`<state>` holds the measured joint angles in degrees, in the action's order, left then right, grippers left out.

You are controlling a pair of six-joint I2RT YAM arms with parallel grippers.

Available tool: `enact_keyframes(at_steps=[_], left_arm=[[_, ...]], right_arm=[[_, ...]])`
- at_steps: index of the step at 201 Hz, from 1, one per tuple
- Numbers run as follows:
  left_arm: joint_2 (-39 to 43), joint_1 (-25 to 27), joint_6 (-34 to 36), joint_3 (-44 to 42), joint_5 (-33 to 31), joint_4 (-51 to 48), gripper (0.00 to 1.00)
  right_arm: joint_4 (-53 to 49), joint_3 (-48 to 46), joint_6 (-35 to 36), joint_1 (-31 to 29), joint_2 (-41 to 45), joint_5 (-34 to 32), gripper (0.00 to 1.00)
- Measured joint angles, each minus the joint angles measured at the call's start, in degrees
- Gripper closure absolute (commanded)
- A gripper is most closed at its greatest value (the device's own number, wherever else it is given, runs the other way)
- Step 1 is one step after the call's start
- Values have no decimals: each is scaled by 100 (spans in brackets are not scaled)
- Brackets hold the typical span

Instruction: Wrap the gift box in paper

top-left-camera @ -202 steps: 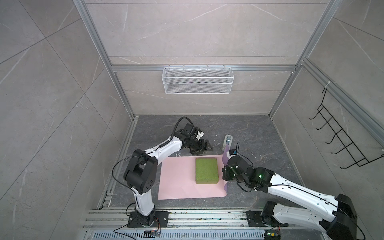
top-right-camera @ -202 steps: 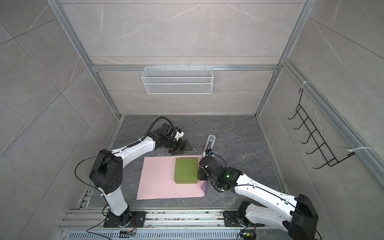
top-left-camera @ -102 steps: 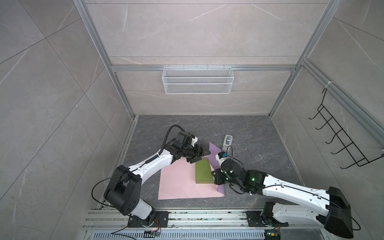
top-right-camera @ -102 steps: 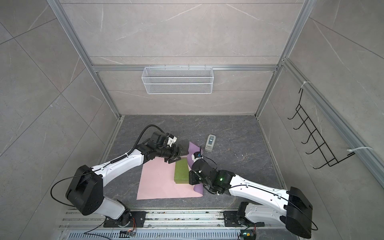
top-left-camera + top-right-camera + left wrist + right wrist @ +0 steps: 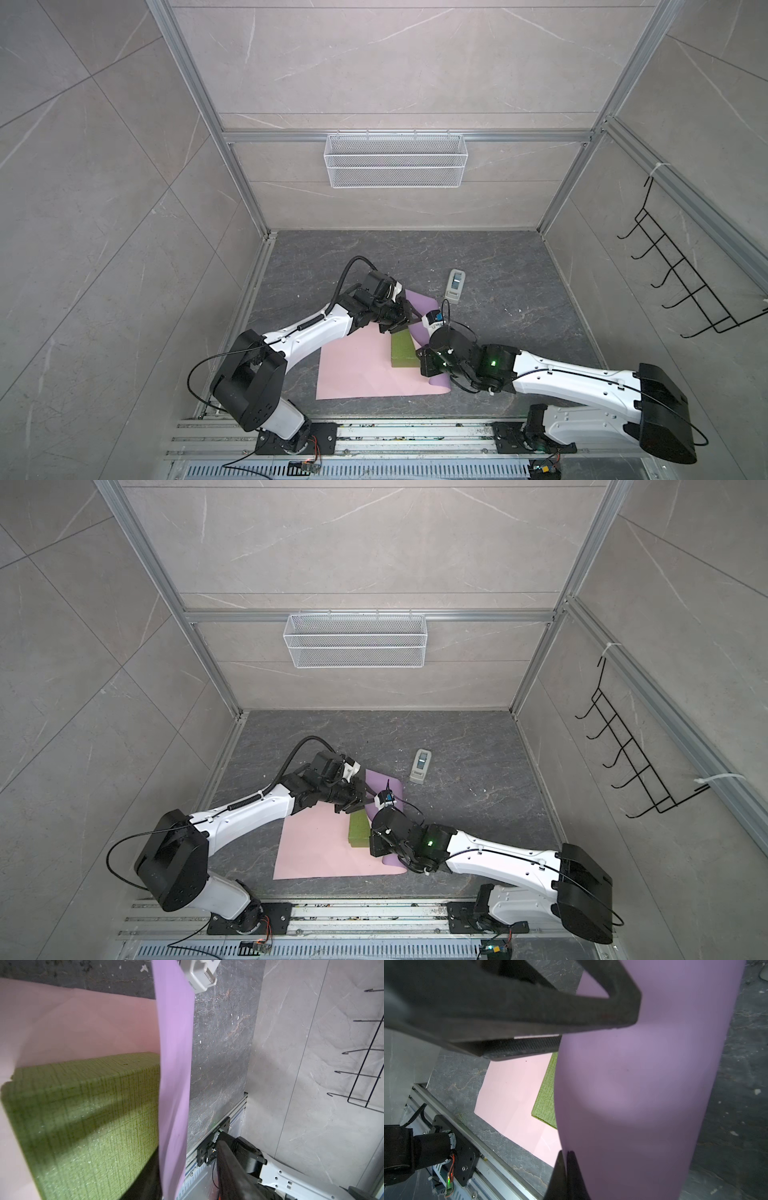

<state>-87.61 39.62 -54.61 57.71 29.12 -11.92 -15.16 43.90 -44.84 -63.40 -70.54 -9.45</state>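
A: Where do gift box (image 5: pixel 402 351) and paper (image 5: pixel 353 374) lie?
B: Box sits on paper, toward 3 o'clock. Paper is probably light and limp, so take its edge. Right gripper (image 5: pixel 565 1157) pinches the raised edge; left gripper (image 5: pixel 405 322) straddles it, unclenched.

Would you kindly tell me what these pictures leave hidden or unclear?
Gift box: one side covered by the paper's lilac flap in both top views.
Right gripper: hidden beneath its own wrist in both top views.
Left gripper: whether it grips the flap is unclear; fingers blur in the right wrist view.
Grey device: display too small in both top views; cut off in left wrist view.
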Motion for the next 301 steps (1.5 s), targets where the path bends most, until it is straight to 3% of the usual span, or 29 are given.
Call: enact_keyframes(at_steps=[66,85,119,131,168,218,269,301], left_arm=[[-101,4,87,0,-221,-122,93],[-101,4,160,0,-280,-175,100],[-101,-9,361,0,-328,-201,100],[-101,-15,481,0,-313,-205,100],[-94,-125,824,-20,-168,-219,100],[-11,-428,1178,-269,155,-275,100],[208,-745,1495,-398,376,-402,100],[236,-863,1644,-411,455,-496,100]], right_arm=[[105,4,-109,-79,-153,-118,99],[127,4,-101,-79,-153,-144,85],[111,26,24,-83,-57,-138,55],[39,44,146,-83,87,-79,38],[-409,363,710,-2,623,170,24],[-723,455,977,1342,1010,992,5],[-872,455,970,2319,107,1716,2],[-815,461,953,2583,-463,2024,2]])
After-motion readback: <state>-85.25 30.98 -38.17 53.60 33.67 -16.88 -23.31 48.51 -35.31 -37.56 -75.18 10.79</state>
